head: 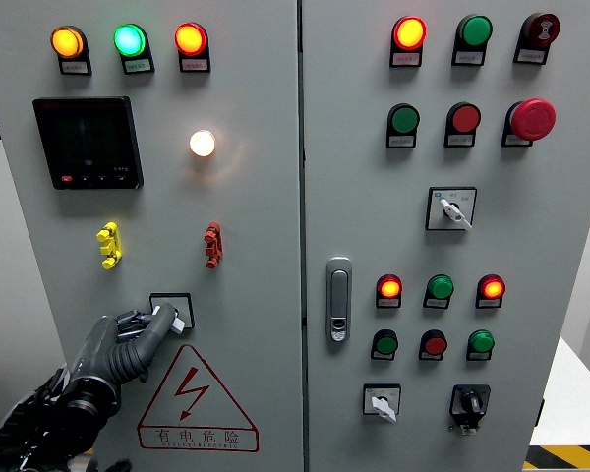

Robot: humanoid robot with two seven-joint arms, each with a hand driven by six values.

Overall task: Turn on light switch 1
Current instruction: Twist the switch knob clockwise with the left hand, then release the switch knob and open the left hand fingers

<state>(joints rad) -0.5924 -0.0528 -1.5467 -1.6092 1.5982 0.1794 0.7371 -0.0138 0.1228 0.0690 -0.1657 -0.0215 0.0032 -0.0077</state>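
A small square rotary switch (177, 303) with a white knob sits on the left cabinet door, above the red hazard triangle (195, 398). My left hand (157, 318) reaches up from the lower left, its dark fingers (147, 334) curled around the knob and hiding most of it. Above the switch, a round white lamp (203, 144) glows. My right hand is out of view.
On the left door are orange (67, 42), green (130, 40) and red (190, 38) lit lamps, a black meter (87, 143), and yellow (109, 245) and red (212, 245) toggles. The right door carries a handle (339, 299), push buttons, selectors and a red emergency stop (533, 119).
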